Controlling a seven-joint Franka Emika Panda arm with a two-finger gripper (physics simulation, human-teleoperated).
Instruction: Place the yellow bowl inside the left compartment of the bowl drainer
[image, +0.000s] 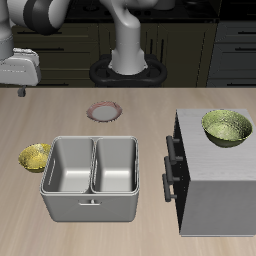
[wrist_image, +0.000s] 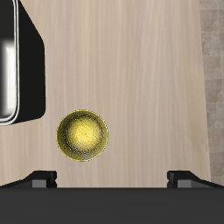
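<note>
The table (image: 120, 125) carries a gray box (image: 215, 190) with a greener bowl (image: 227, 128) on top. The drainer (image: 92, 178) sits near the front edge, both wells empty. The yellow bowl (image: 36, 156) rests on the table just beside the left compartment (image: 70, 165). The gripper (wrist_image: 122, 178) hangs above, jaws spread, holding nothing.
</note>
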